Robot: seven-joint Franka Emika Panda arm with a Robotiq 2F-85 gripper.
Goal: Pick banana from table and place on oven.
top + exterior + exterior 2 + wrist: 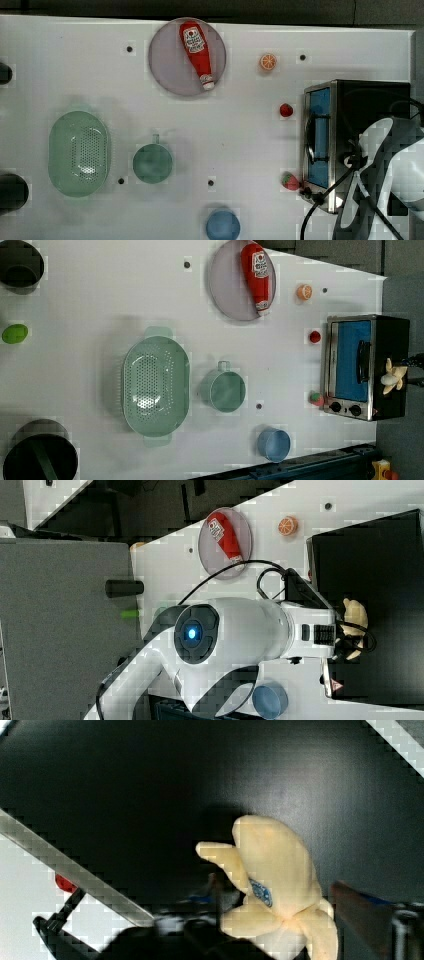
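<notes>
Banana over the oven's black top.
The banana [280, 880] was above the black top of the oven [392, 335], at the gripper [280, 920]; whether the gripper clamped it could not be told. The oven stood at the top view's right end of the white desk [240, 125], strawberries [286, 110] beside its door.

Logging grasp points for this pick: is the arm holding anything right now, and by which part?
It cannot be told for sure. The banana lies over the oven top between the gripper's fingers, near its peel-flap end, but contact isn't visible.
</notes>
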